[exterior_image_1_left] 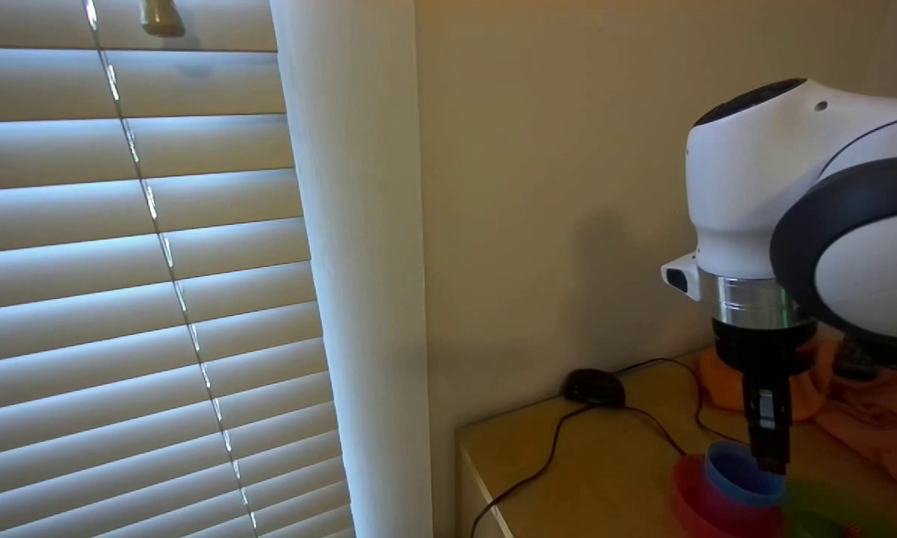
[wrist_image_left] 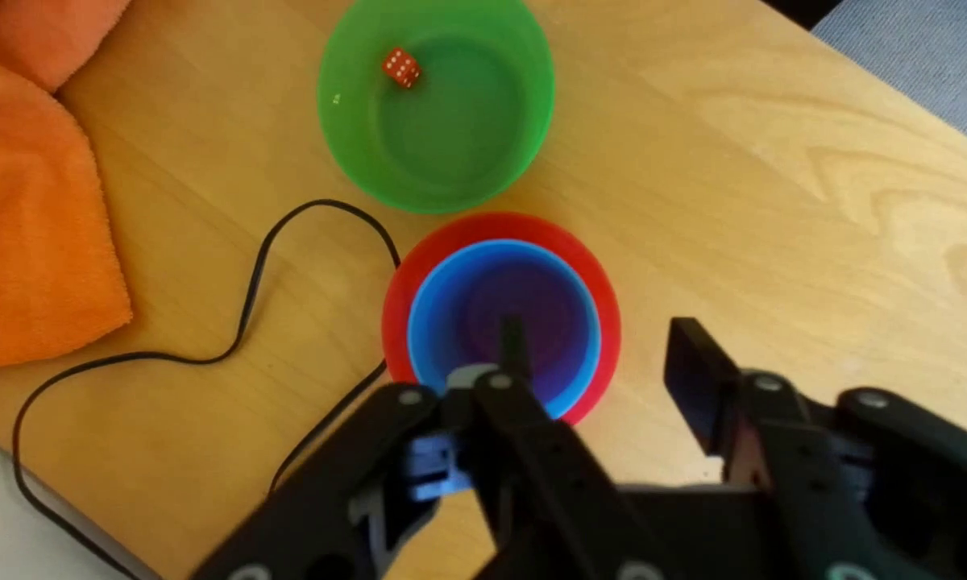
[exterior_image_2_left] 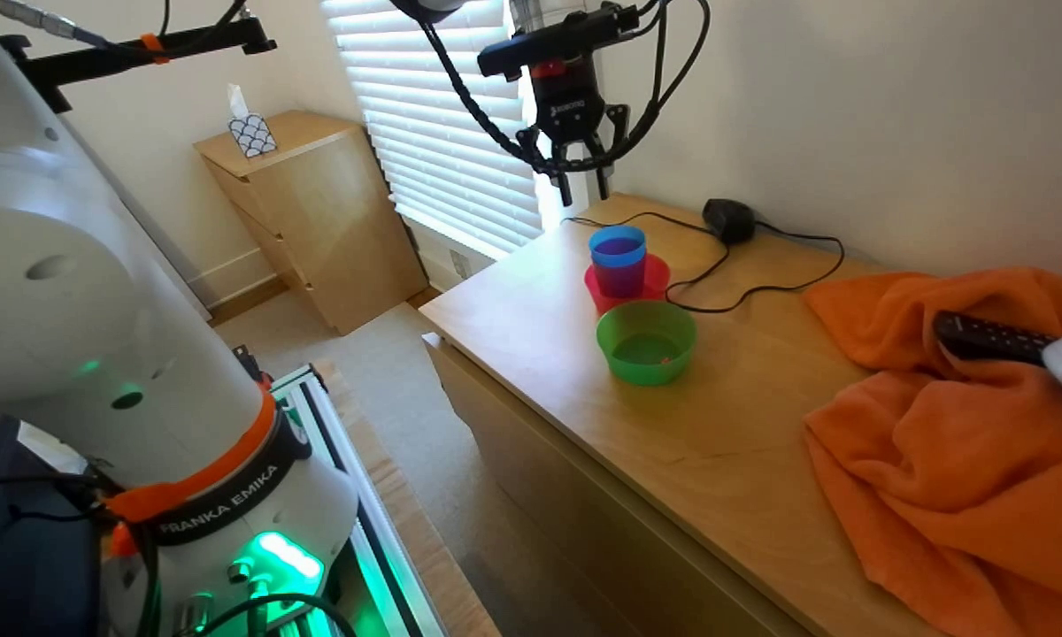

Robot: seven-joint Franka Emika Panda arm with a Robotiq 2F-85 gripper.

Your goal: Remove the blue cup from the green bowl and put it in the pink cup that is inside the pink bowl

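Note:
The blue cup (exterior_image_2_left: 619, 245) is nested upright in the pink cup (exterior_image_2_left: 620, 281), which stands in the pink bowl (exterior_image_2_left: 658, 274). In the wrist view, the blue cup (wrist_image_left: 451, 290) sits inside the pink-red ring of the pink bowl (wrist_image_left: 504, 227); the pink cup is hidden there. The green bowl (exterior_image_2_left: 646, 349) stands beside the pink bowl and holds only a red die (wrist_image_left: 401, 67). My gripper (exterior_image_2_left: 585, 195) is open and empty above the cups. In the wrist view, one finger of the gripper (wrist_image_left: 600, 354) overlaps the blue cup and the other lies off to its right.
An orange towel (exterior_image_2_left: 929, 442) with a remote (exterior_image_2_left: 991, 341) on it lies on the wooden top. A black adapter (exterior_image_2_left: 728, 220) and its thin cable (wrist_image_left: 250, 298) lie near the wall, the cable running close to the pink bowl. Window blinds (exterior_image_1_left: 134, 299) are beyond the top's end.

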